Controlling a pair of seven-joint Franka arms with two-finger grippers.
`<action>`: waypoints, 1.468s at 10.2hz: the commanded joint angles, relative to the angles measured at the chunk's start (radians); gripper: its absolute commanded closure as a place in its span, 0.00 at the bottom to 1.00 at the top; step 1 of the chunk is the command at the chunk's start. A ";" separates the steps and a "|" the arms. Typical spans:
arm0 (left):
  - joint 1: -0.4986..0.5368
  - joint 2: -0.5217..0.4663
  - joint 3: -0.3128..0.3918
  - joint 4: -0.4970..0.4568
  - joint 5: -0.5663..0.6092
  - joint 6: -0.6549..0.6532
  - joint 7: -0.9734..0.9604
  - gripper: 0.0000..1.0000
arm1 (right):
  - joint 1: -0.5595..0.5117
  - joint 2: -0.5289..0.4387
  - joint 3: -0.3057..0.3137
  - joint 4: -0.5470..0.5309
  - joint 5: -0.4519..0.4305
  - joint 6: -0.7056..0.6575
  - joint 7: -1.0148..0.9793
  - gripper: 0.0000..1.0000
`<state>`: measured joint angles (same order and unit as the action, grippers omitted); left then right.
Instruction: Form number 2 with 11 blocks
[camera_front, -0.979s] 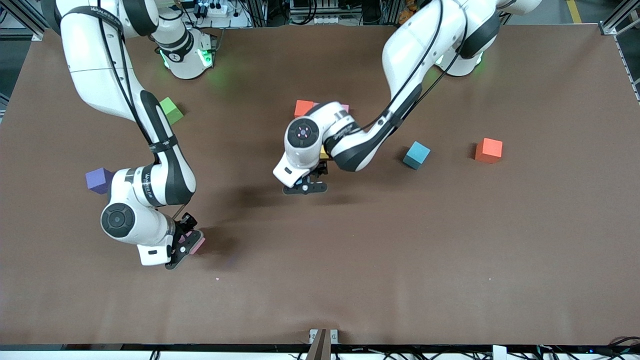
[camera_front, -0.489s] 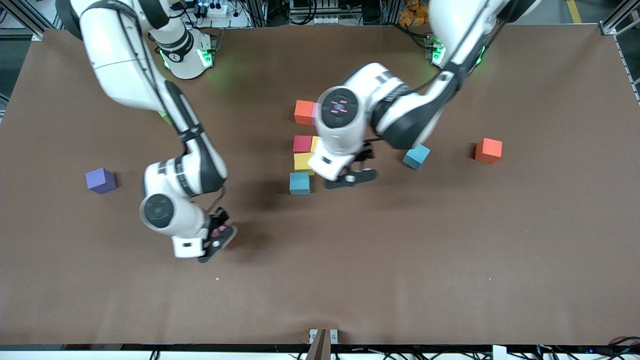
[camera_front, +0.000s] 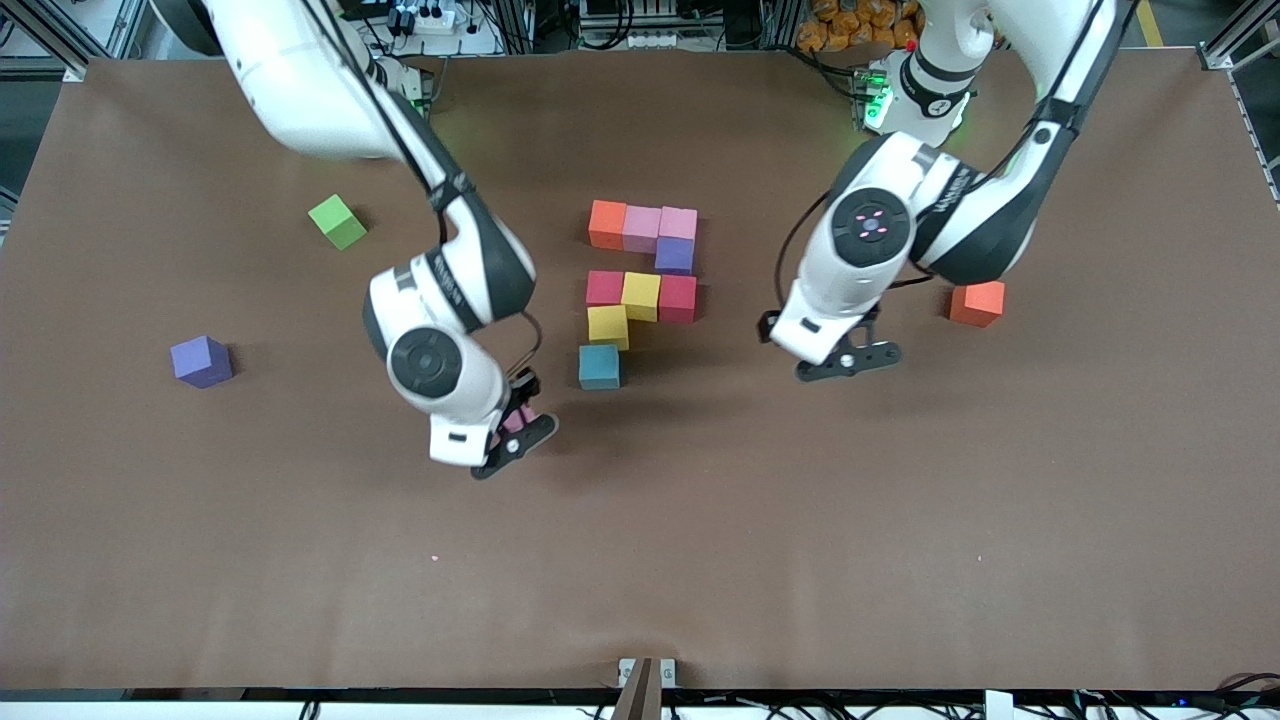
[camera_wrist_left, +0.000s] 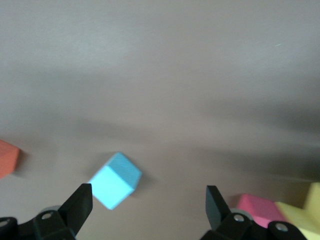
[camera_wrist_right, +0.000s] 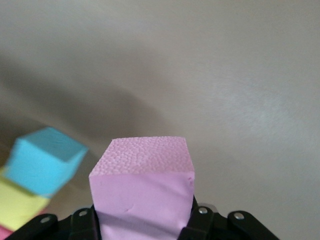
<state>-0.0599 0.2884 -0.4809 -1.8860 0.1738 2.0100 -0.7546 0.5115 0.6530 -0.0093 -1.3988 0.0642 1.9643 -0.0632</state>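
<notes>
Right gripper clamped on pink cube, up over bare table beside blue cube at partial number 2. Left gripper fully spread, empty, over loose blue cube near orange cube.
</notes>
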 joint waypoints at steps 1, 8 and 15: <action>0.081 -0.109 -0.015 -0.197 -0.016 0.114 0.169 0.00 | 0.099 -0.044 0.003 -0.023 0.006 -0.012 0.319 0.79; 0.198 -0.132 -0.031 -0.395 -0.019 0.312 0.531 0.00 | 0.249 0.000 0.000 -0.025 0.120 0.056 1.057 0.79; 0.196 -0.140 -0.117 -0.491 -0.028 0.377 0.541 0.00 | 0.239 0.043 -0.011 -0.031 0.158 0.266 1.912 0.78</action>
<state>0.1282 0.1789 -0.5923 -2.3224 0.1738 2.3387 -0.2491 0.7537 0.6791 -0.0141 -1.4277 0.2245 2.2136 1.6954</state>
